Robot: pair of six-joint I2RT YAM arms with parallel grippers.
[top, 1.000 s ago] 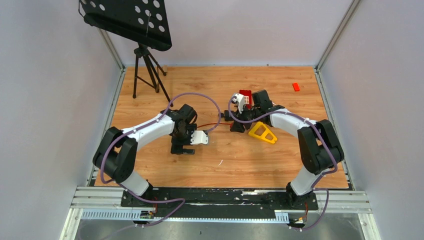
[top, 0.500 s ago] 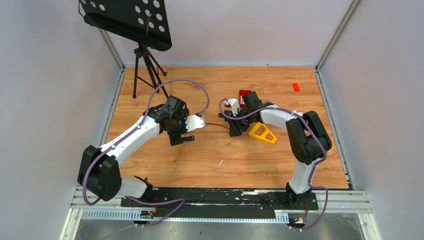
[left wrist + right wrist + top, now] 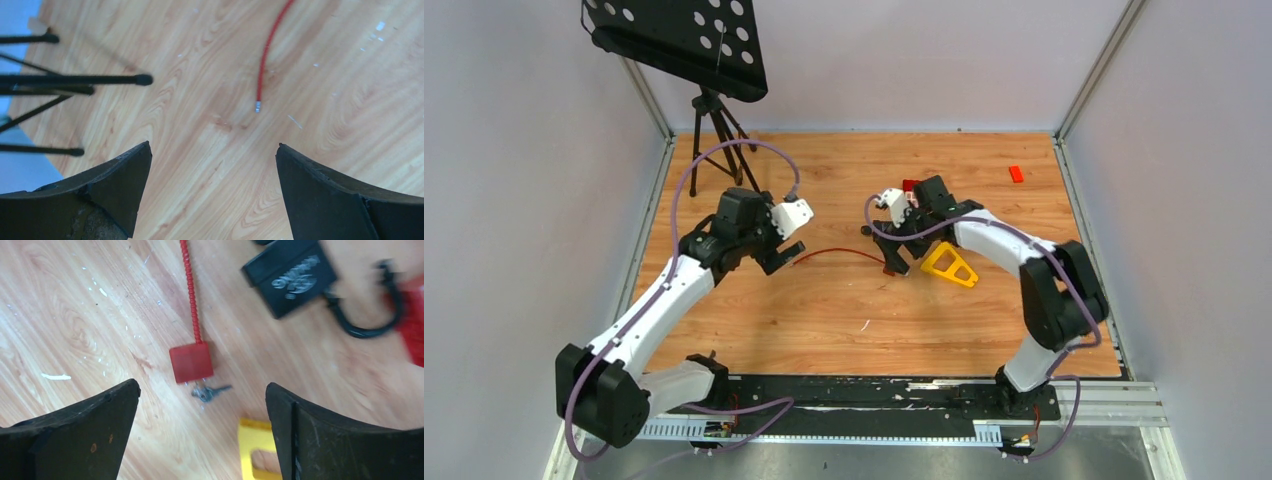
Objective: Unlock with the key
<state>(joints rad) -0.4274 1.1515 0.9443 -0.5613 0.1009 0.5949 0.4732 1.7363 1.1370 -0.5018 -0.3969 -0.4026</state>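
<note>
The key point(image 3: 210, 391), small and of silvery metal, lies flat on the counter point(image 3: 75, 315), just below a square red lock point(image 3: 191, 363); whether the two are joined is too small to tell. From the lock's top a ribbed red cable point(image 3: 189, 290) runs straight up the frame. Up and to the right sits a boxy black padlock point(image 3: 290, 274) with pale lettering on its face, and its thin curved shackle point(image 3: 367, 333) is blurred. A corner of a glossy yellow frame point(image 3: 256, 450) shows below the key. The right hand point(image 3: 202, 385) hovers over the key with its dark, scuffed fingers wide apart and holds nothing.

The left hand point(image 3: 213, 146) is likewise spread and empty, above pale wood grain flecked with white. Its camera shows the cable's far end, capped by a small metal tip point(image 3: 257, 106), and the thin black tripod legs point(image 3: 75, 80) with rounded feet.

Only the top view shows that the yellow frame is a triangle with cut-outs, that the tripod carries a perforated black tray point(image 3: 679, 40), and that a small red block point(image 3: 1016, 173) lies well apart at the far right. The key is too small to make out there
</note>
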